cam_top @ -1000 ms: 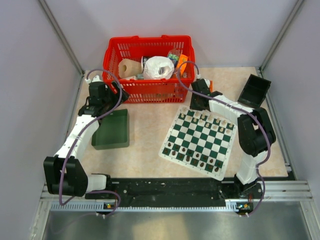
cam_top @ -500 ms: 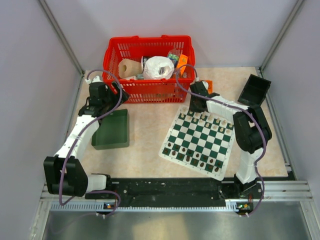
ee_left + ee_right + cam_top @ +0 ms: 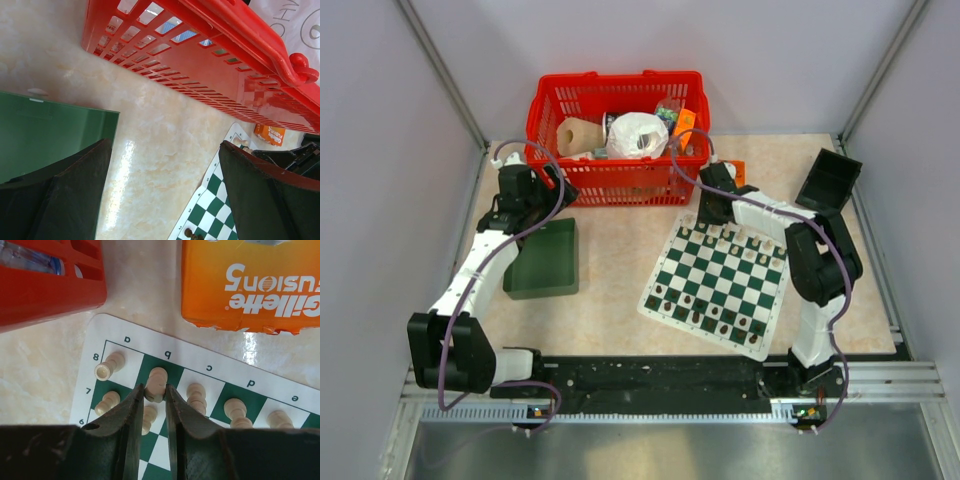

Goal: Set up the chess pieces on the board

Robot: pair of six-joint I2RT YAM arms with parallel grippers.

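while the right gripper (image 3: 155,390) pinches a cream piece (image 3: 156,381) standing near the 11 o'clock corner of the board (image 3: 722,270), at 3 o'clock on the table (image 3: 615,270), both colours' rows look nearly full, so little seems left. the left gripper (image 3: 162,155) hangs spread wide at 9 o'clock.

Green-white checked board (image 3: 720,272); cream pieces (image 3: 110,366); red basket (image 3: 610,185).

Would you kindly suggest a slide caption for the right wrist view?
Right gripper pinches a cream piece on b8 of the board, with a red basket and orange razor pack beyond.
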